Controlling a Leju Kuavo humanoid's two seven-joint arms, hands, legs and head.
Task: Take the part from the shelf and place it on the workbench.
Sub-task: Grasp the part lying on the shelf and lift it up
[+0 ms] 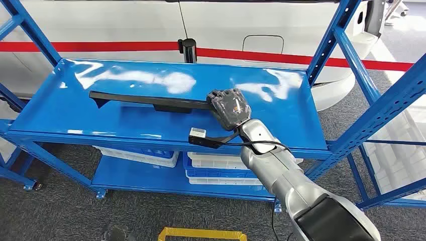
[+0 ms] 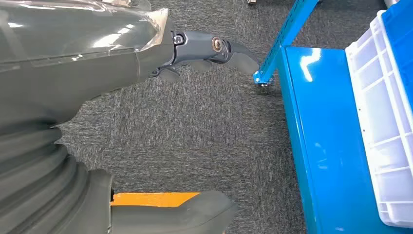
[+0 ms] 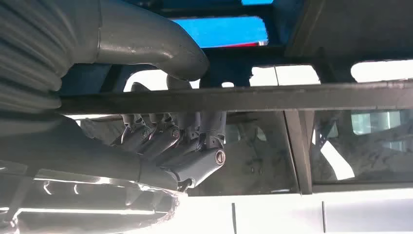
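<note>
A long black part (image 1: 145, 100) is held up above the top blue shelf (image 1: 75, 115), running left to right. My right hand (image 1: 230, 108) sits over the part's right end. In the right wrist view the part's black bar (image 3: 292, 96) passes between the thick thumb and the curled fingers (image 3: 195, 141), so this hand grips it. My left hand (image 2: 97, 73) hangs over grey carpet, fingers loosely apart and holding nothing.
Blue uprights (image 1: 371, 120) frame the shelf on both sides. White trays (image 1: 221, 163) sit on the lower shelf, also seen beside my left hand as a white tray (image 2: 384, 122). A white car stands behind a red barrier belt. A yellow frame (image 1: 201, 233) lies on the floor.
</note>
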